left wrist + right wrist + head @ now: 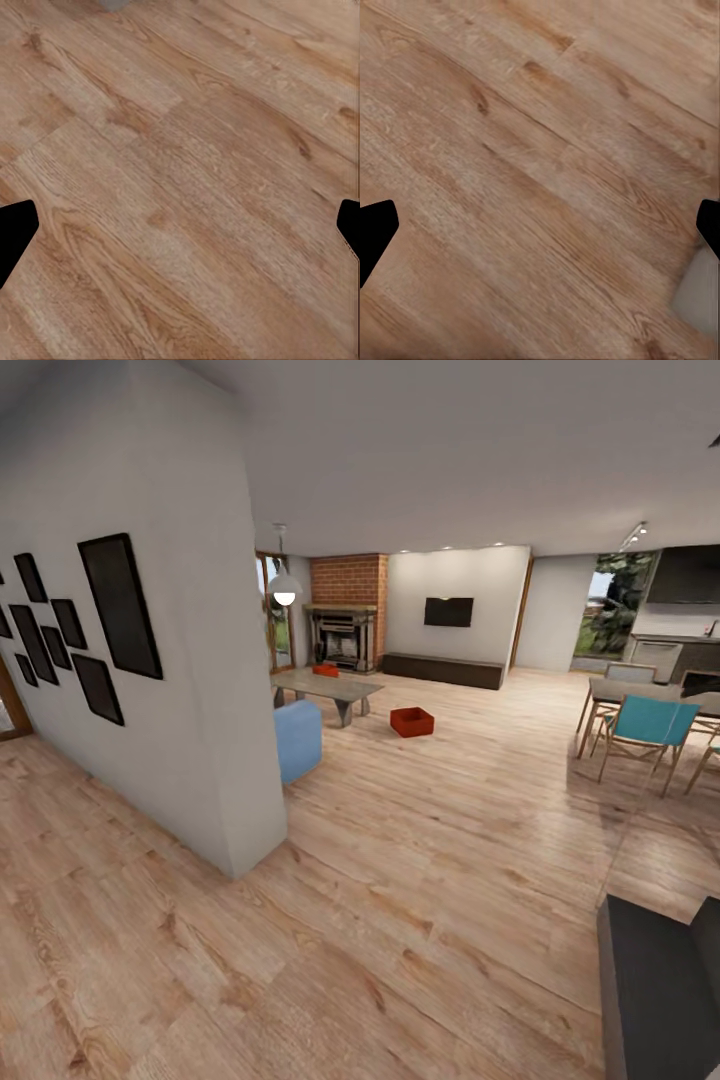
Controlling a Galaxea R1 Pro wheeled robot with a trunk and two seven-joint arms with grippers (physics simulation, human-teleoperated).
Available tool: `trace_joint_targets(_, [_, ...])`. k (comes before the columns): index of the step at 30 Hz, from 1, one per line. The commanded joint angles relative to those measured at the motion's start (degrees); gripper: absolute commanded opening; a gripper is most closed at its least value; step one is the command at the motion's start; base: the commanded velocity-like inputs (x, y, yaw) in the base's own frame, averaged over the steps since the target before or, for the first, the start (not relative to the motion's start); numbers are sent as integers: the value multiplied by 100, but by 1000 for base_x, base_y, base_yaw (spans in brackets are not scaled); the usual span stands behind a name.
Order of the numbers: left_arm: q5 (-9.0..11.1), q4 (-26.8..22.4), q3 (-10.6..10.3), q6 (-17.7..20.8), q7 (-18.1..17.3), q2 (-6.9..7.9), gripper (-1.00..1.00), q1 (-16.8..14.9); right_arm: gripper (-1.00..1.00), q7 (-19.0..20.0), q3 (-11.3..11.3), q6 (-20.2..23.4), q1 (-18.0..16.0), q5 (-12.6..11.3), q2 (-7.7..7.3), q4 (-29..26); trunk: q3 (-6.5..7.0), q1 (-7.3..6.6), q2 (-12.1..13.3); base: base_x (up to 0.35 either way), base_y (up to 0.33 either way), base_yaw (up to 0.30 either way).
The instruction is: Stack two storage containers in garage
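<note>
Orange-red open-topped rectangular bin [411,721] sits mid-frame on light wood-plank floor [420,880], apparently empty. Another orange-red bin [325,670] rests on the low grey table [345,687]; contents unclear. Left gripper [180,229] and right gripper [540,229] both spread wide.

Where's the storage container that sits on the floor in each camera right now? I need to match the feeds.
Head view: the storage container sits on the wood-plank floor right of the coffee table, mid-room.
Left wrist view: not in it; the left gripper hangs open over planks.
Right wrist view: not in it; the right gripper hangs open over planks.
Shared landmark: the wood-plank floor.
</note>
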Motion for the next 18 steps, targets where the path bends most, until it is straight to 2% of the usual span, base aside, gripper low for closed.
trace_joint_targets(1, [40,22,-8,-35,-17,1,100,-7,100,-24,17,-5,3,26,-5,-3,0,5,-2,315,-176,4])
trace_joint_targets(9, [40,22,-8,-36,-15,1,100,-7,100,-24,16,-5,3,26,-5,-3,0,5,-2,316,-141,1])
trace_joint_targets(18, [40,22,-8,-36,-16,2,100,-7,100,-24,17,-5,3,26,-5,-3,0,5,-2,327,-16,0])
